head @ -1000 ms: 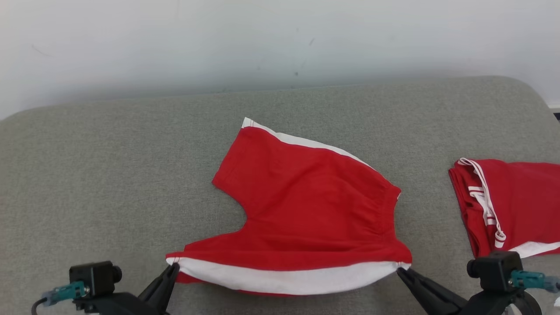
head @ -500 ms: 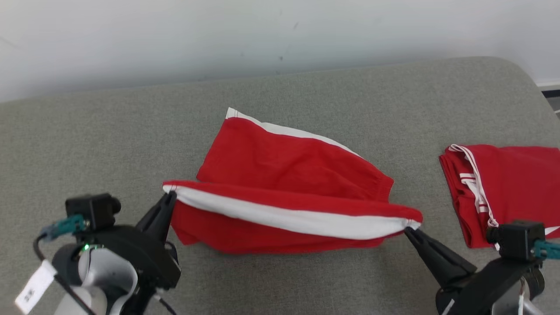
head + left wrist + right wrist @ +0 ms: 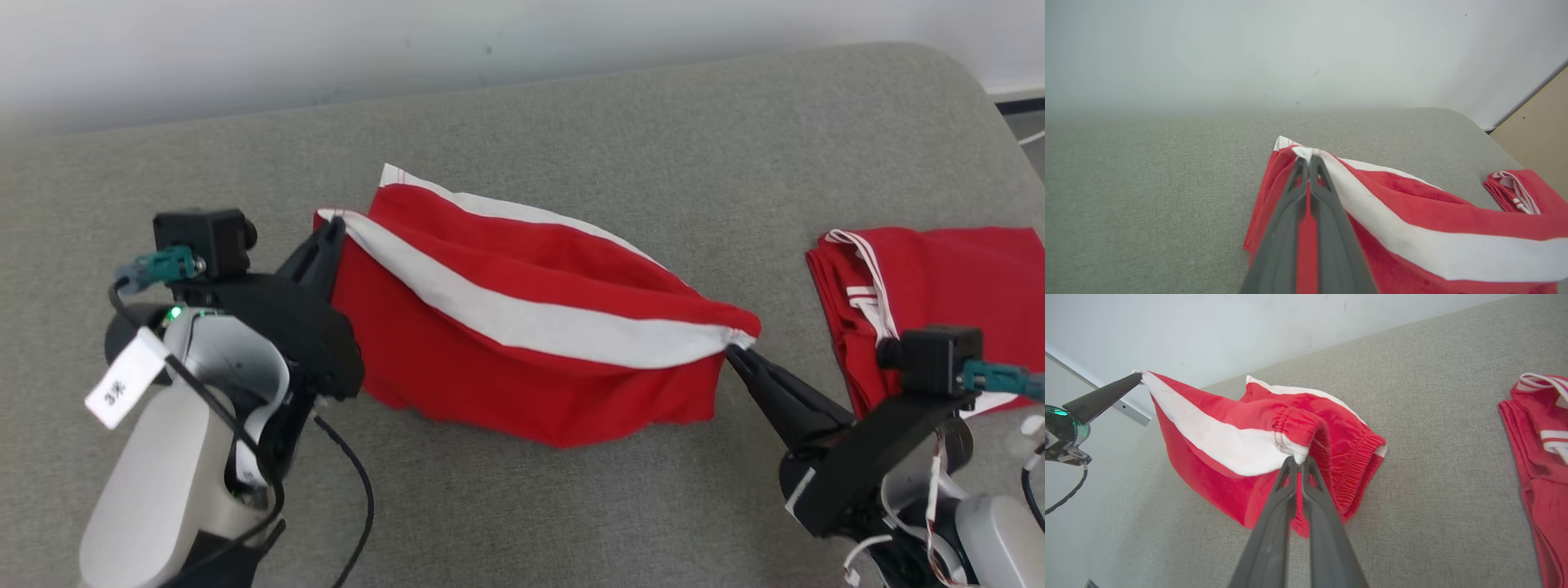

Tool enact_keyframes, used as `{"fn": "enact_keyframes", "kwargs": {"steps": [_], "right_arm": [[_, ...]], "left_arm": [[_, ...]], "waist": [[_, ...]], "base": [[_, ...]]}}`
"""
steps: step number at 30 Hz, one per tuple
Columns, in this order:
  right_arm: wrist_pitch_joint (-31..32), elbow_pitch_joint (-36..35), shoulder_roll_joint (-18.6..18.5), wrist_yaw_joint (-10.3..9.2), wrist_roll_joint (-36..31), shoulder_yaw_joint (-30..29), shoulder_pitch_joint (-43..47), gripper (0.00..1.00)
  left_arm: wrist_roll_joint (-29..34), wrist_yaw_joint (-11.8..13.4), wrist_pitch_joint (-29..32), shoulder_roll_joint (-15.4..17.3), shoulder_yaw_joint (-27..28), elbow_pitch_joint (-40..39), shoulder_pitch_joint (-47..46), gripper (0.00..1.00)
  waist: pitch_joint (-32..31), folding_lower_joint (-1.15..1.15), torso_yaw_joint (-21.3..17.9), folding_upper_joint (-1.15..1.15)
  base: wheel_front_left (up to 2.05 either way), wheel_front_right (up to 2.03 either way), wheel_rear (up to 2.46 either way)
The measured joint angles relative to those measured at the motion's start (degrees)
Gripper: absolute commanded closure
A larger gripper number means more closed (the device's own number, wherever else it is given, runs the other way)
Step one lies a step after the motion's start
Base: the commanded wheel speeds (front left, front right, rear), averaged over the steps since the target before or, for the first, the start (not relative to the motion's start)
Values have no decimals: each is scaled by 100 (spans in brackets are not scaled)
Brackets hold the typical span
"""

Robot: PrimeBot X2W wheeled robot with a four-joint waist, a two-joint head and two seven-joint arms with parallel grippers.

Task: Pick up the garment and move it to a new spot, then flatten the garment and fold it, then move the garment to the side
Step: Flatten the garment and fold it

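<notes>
While both pairs of fingers are pressed together, the left gripper (image 3: 331, 229) pinches the white-striped corner of the red garment (image 3: 522, 384) at ten o'clock of the cloth, and the right gripper (image 3: 732, 353) pinches the waistband corner at three o'clock. Between them the striped edge is raised; the rest lies on the grey cushion (image 3: 571, 106). Further toward three o'clock a second red garment (image 3: 955, 278) lies apart, cut off by the picture edge.

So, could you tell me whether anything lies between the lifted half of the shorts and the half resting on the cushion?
Nothing visible does. The left gripper and right gripper pinch the shorts; the other red garment lies apart, rightward.
</notes>
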Motion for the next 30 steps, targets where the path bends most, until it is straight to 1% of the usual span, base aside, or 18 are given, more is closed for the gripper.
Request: {"fn": "enact_keyframes", "kwargs": {"steps": [8, 12, 18, 23, 24, 30], "right_arm": [[-153, 624, 302, -12, -53, 123, -653, 100], [-313, 917, 364, -136, -191, 64, -868, 100], [-508, 1299, 578, -157, -247, 125, -1204, 100], [-684, 1603, 631, -159, -307, 138, -1316, 100], [-739, 1728, 648, -160, -331, 149, -1343, 100], [-918, 1985, 725, -160, -445, 249, -1582, 100]], "left_arm": [[248, 2, -190, -104, -4, 721, -780, 100], [309, 2, -299, -159, -23, 1035, -1080, 100], [376, 1, -475, -159, -30, 1500, -1387, 100], [475, -5, -632, -175, -109, 1917, -1690, 100], [571, -8, -687, -179, -135, 2071, -1783, 100], [670, -7, -886, -180, -157, 2438, -1952, 100]], "waist": [[270, 0, -244, 0], [401, 0, -351, 0], [556, 1, -495, 0], [655, 0, -564, 0], [675, 0, -574, 0], [715, 0, -582, 0]], "base": [[0, 0, 0], [0, 0, 0], [0, 0, 0], [0, 0, 0], [0, 0, 0], [0, 0, 0]]}}
